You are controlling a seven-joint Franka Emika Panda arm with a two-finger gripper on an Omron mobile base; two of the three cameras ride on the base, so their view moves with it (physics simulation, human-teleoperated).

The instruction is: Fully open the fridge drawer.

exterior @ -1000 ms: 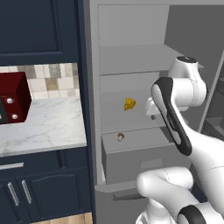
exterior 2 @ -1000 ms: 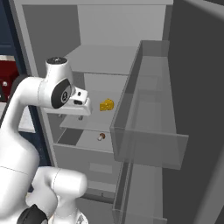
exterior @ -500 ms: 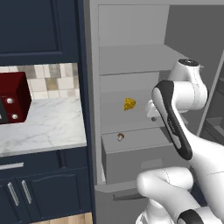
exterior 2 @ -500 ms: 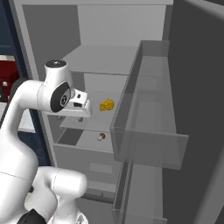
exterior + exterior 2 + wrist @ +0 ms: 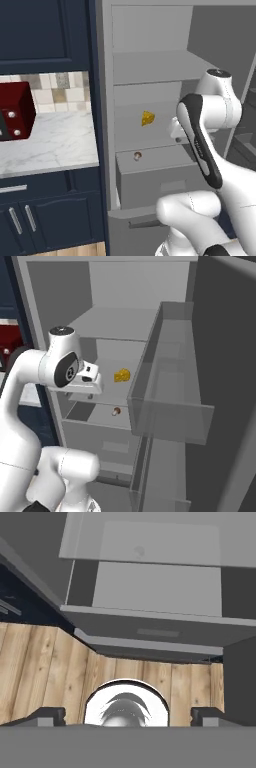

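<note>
One claw: the gripper point(image 5: 128, 724) hangs high in front of the open fridge, looking down at the drawer and the wood floor point(image 5: 45, 672); fingertips point(image 5: 50, 716) sit way out at the two lower corners of the hand view, so it's spread wide and released, holding nothing and touching nothing.
Arm: the white arm point(image 5: 205, 130) stands in front of the fridge's right half, wrist about level with the middle shelf point(image 5: 107, 368).
Fridge drawer: the fridge drawer point(image 5: 157, 182) sits low in the fridge, under the middle shelf; it's pulled part way out, so you see down into its top.
Drawer front: flat light grey with a small shallow recess point(image 5: 158, 632) near the middle of the front, well apart from the claw.
Inside the drawer: a small brownish round thing point(image 5: 137, 156) lies near the back left corner; too small to say what it is.
Middle shelf: a yellow lump point(image 5: 147, 118) rests toward the back of the shelf, near its middle.
Fridge door: the door point(image 5: 210, 381) swung open on the right, with clear door bins point(image 5: 170, 401) sticking out.
Below the drawer: a wider grey panel point(image 5: 135, 227) with a long dark slot handle.
Worktop: the marble worktop point(image 5: 50, 142) left of the fridge carries a dark red box-shaped thing point(image 5: 15, 112) at its left edge.
</note>
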